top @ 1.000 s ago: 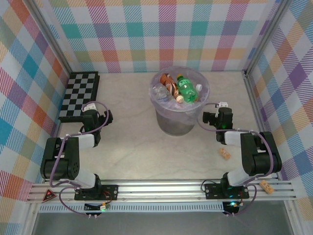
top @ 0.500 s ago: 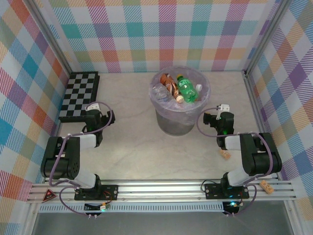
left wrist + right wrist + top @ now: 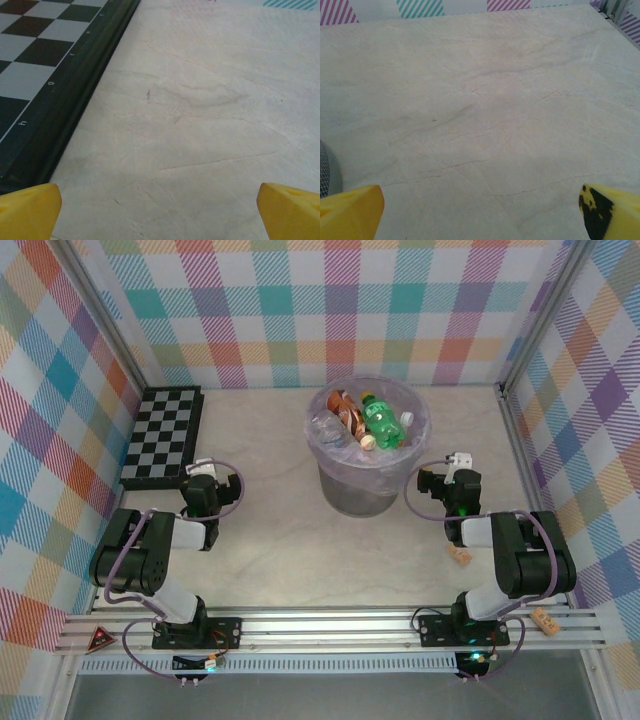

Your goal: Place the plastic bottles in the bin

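Note:
The bin, a round grey bucket lined with a pale purple bag, stands at the middle of the table's far half. Several plastic bottles lie inside it: a green one, a brown-red one and a clear one. My left gripper hangs low over the table, left of the bin and just off the chessboard's near corner. It is open, with bare table between the yellow fingertips. My right gripper sits close to the bin's right side. It is open too, holding nothing.
A black-and-white chessboard lies at the far left, and its dark rim runs past my left fingers. Two tan cork pieces lie by the right arm and on the front rail. Checked walls close in three sides.
The left arm has shifted its gripper slightly to the right. The right gripper has hardly moved. Both stay open.

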Available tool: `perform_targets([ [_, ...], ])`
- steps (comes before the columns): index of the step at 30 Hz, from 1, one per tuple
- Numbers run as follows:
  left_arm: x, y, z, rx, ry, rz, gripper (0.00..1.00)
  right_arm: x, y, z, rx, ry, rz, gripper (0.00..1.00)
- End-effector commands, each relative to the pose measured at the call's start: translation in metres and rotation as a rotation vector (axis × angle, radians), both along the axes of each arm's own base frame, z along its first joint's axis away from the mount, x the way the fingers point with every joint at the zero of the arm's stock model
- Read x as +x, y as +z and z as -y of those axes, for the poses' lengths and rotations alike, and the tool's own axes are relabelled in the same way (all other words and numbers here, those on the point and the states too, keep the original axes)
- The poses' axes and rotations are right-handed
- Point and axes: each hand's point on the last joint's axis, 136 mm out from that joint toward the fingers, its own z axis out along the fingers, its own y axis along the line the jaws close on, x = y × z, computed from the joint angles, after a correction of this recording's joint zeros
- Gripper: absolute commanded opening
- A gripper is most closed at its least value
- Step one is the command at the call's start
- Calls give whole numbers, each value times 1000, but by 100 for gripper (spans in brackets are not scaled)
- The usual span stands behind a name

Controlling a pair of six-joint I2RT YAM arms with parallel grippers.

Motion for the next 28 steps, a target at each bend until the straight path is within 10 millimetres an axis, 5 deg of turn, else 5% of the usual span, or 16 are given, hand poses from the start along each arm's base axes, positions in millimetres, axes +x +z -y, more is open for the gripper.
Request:
perform_targets([
  [1, 4, 12, 0, 17, 2, 50, 100, 4, 9, -1, 16, 6, 39, 100],
  [28, 4, 11, 0, 17, 0, 49, 100, 4, 10, -1, 15, 7, 40, 99],
])
